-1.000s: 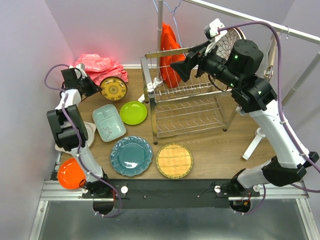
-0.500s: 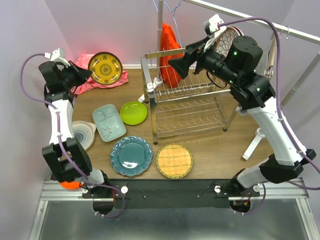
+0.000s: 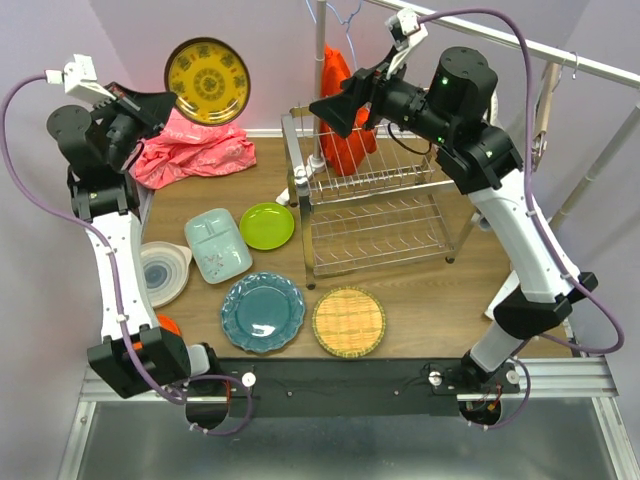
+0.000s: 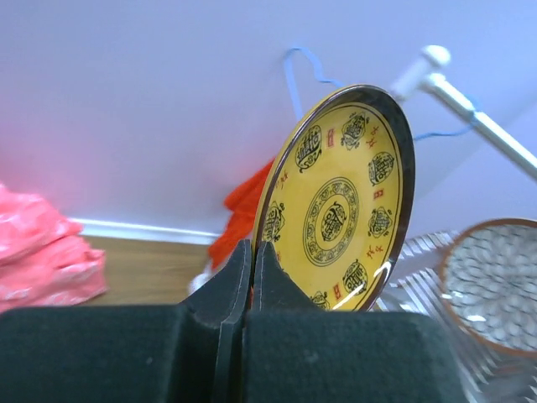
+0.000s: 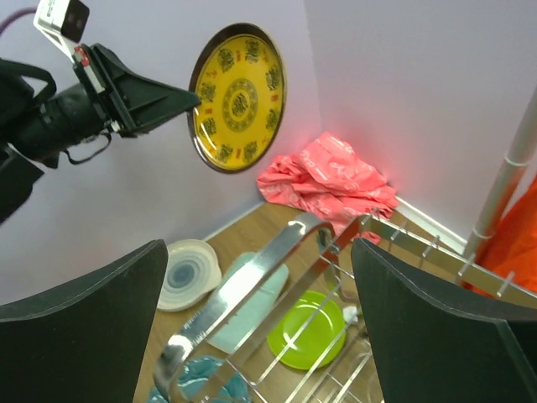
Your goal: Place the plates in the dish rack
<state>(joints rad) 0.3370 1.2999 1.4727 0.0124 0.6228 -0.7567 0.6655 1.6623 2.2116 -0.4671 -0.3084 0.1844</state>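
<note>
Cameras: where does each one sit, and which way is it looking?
Top: above and behind the arms, looking down on the table; both arms and bases show.
Left wrist: on the left arm, looking along the shut left gripper at the yellow plate it pinches.
Right wrist: high over the rack, facing the left arm; the open right gripper frames the view.
Shared: both wrist views see the yellow plate and pink cloth.

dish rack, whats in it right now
One petal plate stands in the dish rack, seen from the left wrist. From above, the right arm covers that spot.
</note>
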